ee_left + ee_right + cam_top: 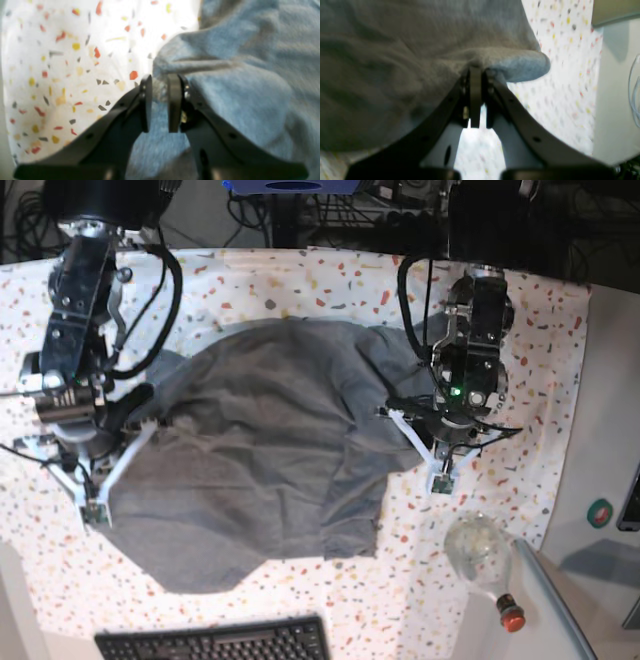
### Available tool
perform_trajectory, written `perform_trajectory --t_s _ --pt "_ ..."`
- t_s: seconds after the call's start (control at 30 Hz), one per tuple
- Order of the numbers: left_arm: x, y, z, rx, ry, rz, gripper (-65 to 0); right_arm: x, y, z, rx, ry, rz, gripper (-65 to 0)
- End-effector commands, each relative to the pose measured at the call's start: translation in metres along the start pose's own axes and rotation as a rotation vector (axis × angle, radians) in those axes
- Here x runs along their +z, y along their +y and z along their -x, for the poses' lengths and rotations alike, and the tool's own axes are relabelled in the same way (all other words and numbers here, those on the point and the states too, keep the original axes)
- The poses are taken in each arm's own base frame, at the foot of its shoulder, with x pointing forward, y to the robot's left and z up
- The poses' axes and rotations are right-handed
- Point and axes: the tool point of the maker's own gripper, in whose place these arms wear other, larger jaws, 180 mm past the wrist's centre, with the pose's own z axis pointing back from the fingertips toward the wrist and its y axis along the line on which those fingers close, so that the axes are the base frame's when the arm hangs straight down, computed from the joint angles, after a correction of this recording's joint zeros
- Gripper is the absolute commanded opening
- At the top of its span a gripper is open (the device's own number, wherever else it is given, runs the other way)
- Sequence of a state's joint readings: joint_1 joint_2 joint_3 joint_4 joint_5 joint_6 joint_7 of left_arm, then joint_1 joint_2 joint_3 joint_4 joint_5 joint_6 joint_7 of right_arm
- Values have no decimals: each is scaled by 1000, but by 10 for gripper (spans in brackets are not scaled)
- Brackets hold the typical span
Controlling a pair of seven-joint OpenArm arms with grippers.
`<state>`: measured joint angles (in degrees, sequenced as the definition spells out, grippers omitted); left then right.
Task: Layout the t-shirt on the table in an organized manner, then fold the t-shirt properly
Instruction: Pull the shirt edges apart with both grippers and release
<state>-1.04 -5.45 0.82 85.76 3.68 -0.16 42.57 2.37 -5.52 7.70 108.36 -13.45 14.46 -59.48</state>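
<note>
The grey t-shirt point(260, 460) lies crumpled and roughly spread on the speckled table point(300, 280). In the left wrist view, my left gripper point(160, 87) is part open at a fold at the t-shirt's point(250, 87) edge, with the table point(62, 75) to its left. In the right wrist view, my right gripper point(478, 72) is shut on a bunched fold of the t-shirt point(395, 62), lifted off the table point(570, 75). In the base view the left gripper point(447, 432) is at the shirt's right side and the right gripper point(88, 448) at its left side, fingertips hidden under the wrists.
A black keyboard point(215, 642) lies at the front table edge. A clear bottle with a red cap point(485, 560) lies at the front right. The plain white side counter point(600, 580) borders the table's right and also shows in the left wrist view. Cables run along the back.
</note>
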Motion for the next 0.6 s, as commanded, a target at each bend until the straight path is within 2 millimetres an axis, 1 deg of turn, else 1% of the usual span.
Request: perform_trajectory --t_s 0.0,0.1,0.2,0.23,0.3,0.33,0.4,0.47,0.5,0.53,0.57 --pt "8 14 -9 -12 -43 -37 -545 -3 10 -28 -6 -60 -13 -650" --pt "26 42 10 0 -35 -93 -545 -30 42 -60 14 -52 -57 -650" --pt "47 80 40 50 -4 -182 -545 -69 69 -76 38 -20 -84 -650" --pt "53 90 49 58 7 -202 -545 -78 76 -82 40 -20 -88 -650" --pt "63 105 64 48 33 -214 -545 -95 87 -86 46 -6 -92 -650" --pt "68 112 75 39 54 -212 -545 -102 89 -88 52 -1 -92 -650" --pt "76 124 92 28 89 -208 -545 -111 97 -90 70 20 -107 -650" --pt "80 131 103 15 114 -198 -545 -110 96 -94 72 23 -106 -462" --pt "81 133 105 15 117 -199 -545 -106 93 -95 66 16 -102 -398" --pt "82 136 105 18 118 -206 -545 -98 88 -99 47 -11 -94 -345" --pt "84 138 108 22 124 -212 -545 -90 80 -98 33 -35 -80 -327"
